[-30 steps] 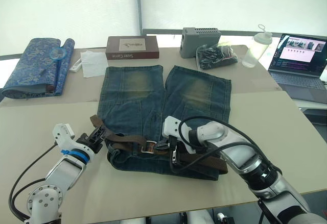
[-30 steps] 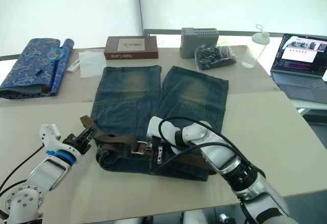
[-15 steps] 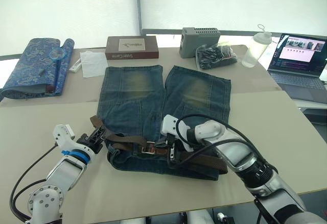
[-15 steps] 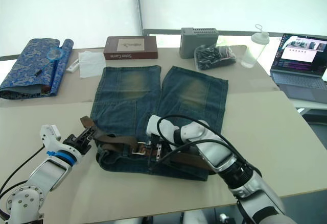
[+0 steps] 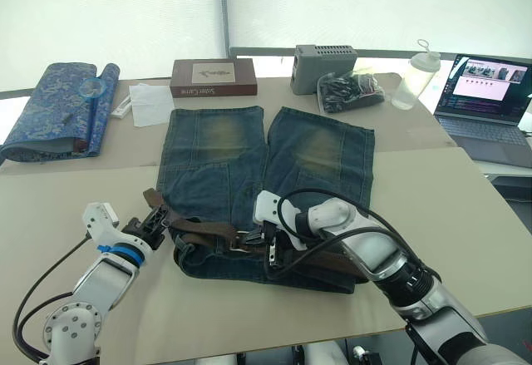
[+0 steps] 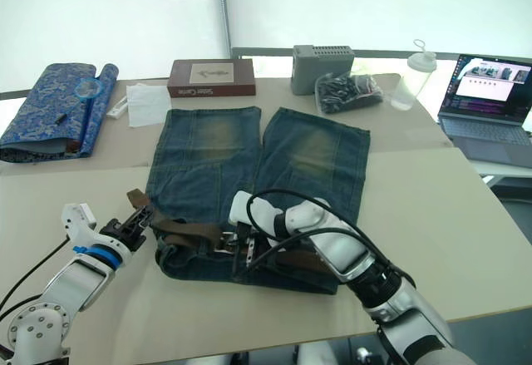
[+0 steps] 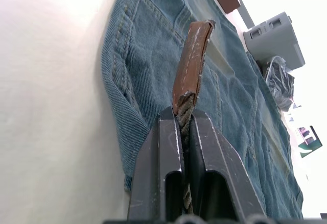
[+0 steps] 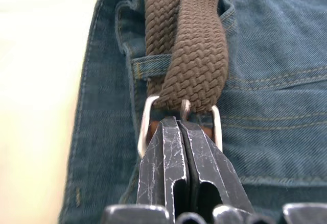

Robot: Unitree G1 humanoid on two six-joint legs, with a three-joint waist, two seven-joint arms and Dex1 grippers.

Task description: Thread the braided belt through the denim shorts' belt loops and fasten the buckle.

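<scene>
Denim shorts [image 5: 266, 174] with braided belt [image 5: 208, 229] along waistband, on bench [image 5: 432, 207].
Left claw [image 7: 185, 119] pinches belt tip; right claw [image 8: 180, 124] pressed together at buckle [image 8: 179, 127]. Brown box [image 5: 214, 77] lettering unreadable.

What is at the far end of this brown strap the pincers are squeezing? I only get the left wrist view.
Observer: A silver buckle, lying on the waistband of the denim shorts; the right gripper is shut on it.
Operator: Is the strap through any loops?
Observer: Beside the buckle, one strand of the braided belt passes under a belt loop.
Operator: Anything else on the table?
Observer: A laptop stands open at the robot's far right.
</scene>
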